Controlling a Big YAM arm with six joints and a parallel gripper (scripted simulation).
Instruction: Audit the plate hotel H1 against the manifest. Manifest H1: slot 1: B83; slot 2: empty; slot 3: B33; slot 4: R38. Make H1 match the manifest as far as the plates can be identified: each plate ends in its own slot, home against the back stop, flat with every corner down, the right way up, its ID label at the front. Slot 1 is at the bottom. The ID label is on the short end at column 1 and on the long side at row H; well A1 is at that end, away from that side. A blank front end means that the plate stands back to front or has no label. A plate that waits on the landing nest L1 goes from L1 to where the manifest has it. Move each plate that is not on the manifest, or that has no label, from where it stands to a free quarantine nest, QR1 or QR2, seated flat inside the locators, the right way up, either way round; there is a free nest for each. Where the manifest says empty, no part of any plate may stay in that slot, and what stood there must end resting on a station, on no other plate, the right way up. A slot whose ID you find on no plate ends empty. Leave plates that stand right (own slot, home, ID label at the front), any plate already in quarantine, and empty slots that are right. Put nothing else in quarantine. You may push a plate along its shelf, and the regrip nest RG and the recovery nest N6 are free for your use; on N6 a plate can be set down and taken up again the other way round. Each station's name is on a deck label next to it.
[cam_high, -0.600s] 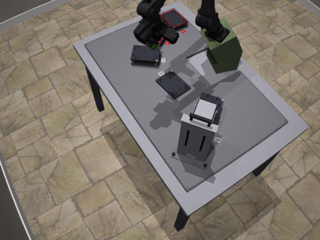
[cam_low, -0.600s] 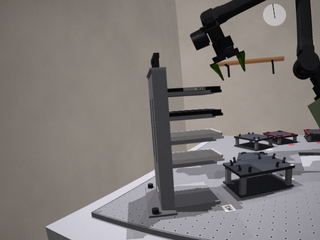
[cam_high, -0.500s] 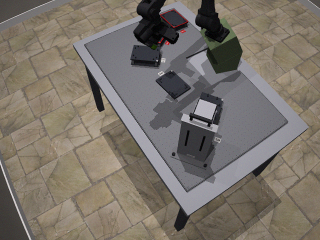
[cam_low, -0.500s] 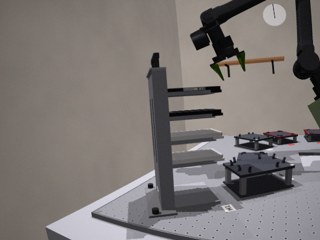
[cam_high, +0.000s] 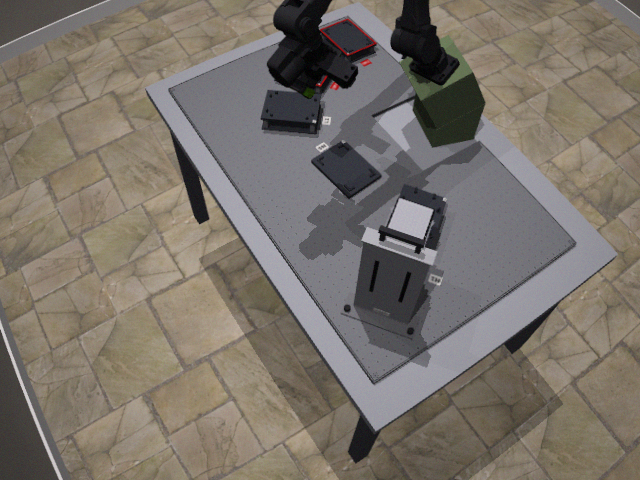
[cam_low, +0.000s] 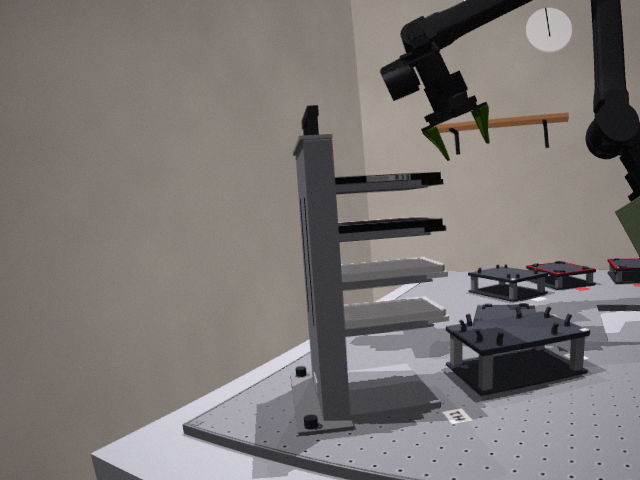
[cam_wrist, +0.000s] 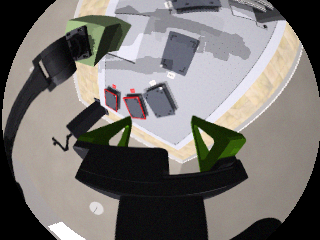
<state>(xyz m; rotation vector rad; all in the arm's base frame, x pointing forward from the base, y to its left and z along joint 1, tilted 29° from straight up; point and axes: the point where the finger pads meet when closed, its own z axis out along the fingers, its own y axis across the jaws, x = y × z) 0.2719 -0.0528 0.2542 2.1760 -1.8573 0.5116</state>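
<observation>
Plate hotel H1 (cam_low: 319, 268) stands near the table edge closest to you in the exterior view, and you can count four shelves on it: the top two each carry a dark plate, upper plate (cam_low: 387, 178) and lower plate (cam_low: 390, 225), while the bottom two shelves look bare and grey. So that's two plates in the hotel as far as you can see. You also get two red-rimmed nests (cam_low: 560, 268) at the far end of the table, plus three plain dark nests, one of them right in front of the hotel (cam_low: 516, 338). The exterior view is the only one showing you the shelves side-on; the top view just gives you the hotel's roof and the light face of the top plate (cam_high: 409, 219), but it lays out all the nests across the table. The wrist view looks down on only part of the table from above the far end, with the hotel end cut off. The gripper (cam_low: 459, 132) hangs in the air above and beyond the shelves' open ends, well apart from the plates, its green fingers spread nearly all the way and nothing between them.
</observation>
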